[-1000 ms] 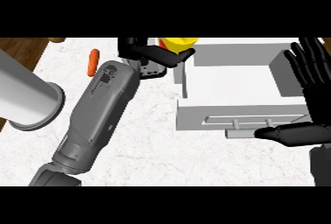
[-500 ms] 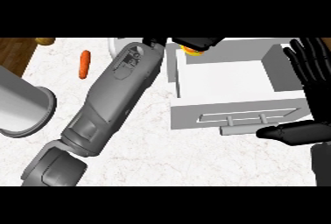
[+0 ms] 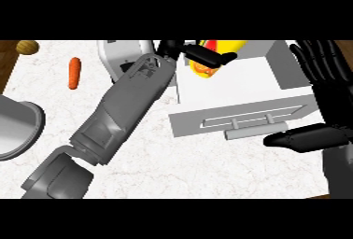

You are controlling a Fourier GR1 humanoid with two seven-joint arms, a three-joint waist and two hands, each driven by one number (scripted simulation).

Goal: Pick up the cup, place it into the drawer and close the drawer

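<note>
One pot (image 3: 17, 128) sits at the left edge, with one carrot (image 3: 74, 73) on the counter (image 3: 172, 168) beyond it. The left hand (image 3: 196, 53), fingers curled round the one yellow cup (image 3: 215, 58), has carried it further right, over the open drawer (image 3: 238, 93). The right hand (image 3: 324, 79) rests by the drawer's right side, fingers straight, unchanged.

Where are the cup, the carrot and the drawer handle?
cup (image 3: 205, 69): head view, its orange side below the fingers.
carrot (image 3: 74, 73): head view, its middle.
drawer handle (image 3: 250, 133): head view, middle of the bar.
</note>
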